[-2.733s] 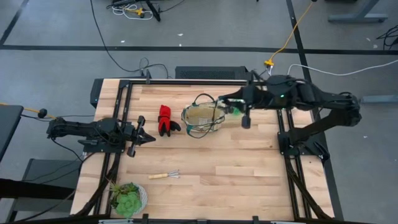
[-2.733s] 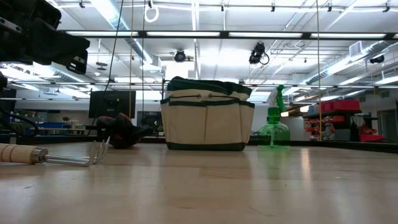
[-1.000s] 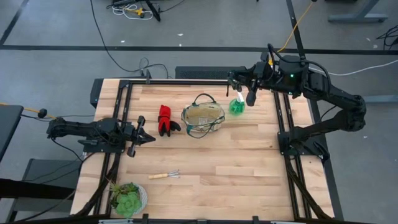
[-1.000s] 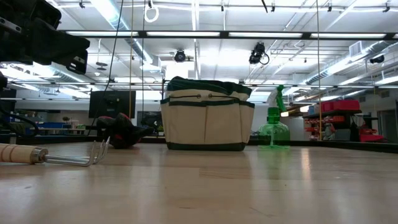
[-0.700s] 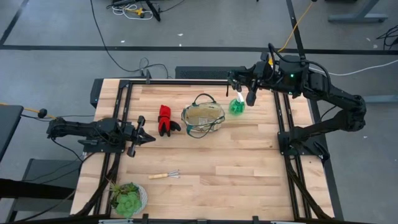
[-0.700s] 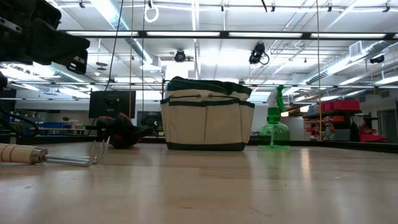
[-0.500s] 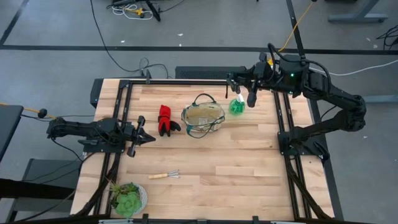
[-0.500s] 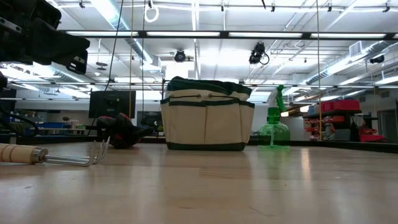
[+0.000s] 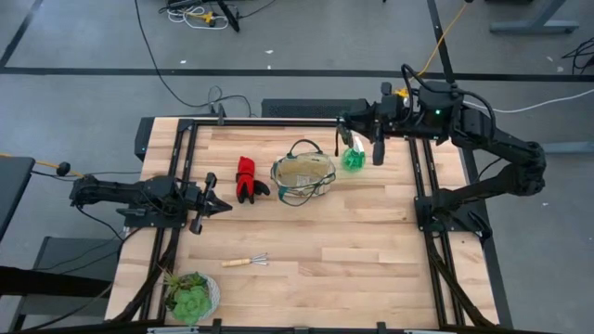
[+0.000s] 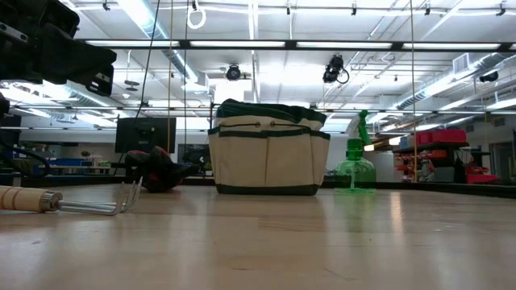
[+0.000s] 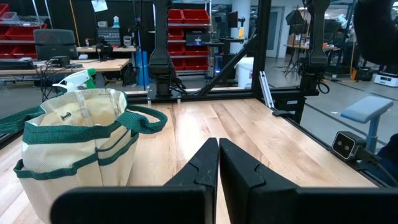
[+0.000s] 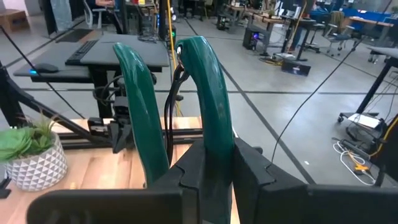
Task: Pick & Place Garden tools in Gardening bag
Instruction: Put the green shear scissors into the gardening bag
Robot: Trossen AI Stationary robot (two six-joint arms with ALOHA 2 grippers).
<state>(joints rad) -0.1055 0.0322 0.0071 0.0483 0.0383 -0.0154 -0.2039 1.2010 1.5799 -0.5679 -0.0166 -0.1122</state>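
Observation:
The tan gardening bag with green trim stands upright mid-table and also shows in the low view. My right gripper hovers past the bag's far right, above the green spray bottle, and is shut on the green-handled pruning shears. The red-and-black gloves lie left of the bag. The wooden-handled rake lies flat toward the near edge. My left gripper is shut and empty, left of the gloves. My right gripper pinches one green handle of the shears between its two fingers. The other handle stands free beside one finger. The fingers lie about level and point toward the table's left. Both handles stick out past the fingertips, and the fingers hide the blade end.
A succulent in a pale pot stands at the near left corner. Black rails run along the table's left and right sides. Bare wood lies near and right of the bag.
My right gripper stood close over the bag's right side and has drawn back toward the far right. The spray bottle now shows whole. In the last second it has only shifted slightly.

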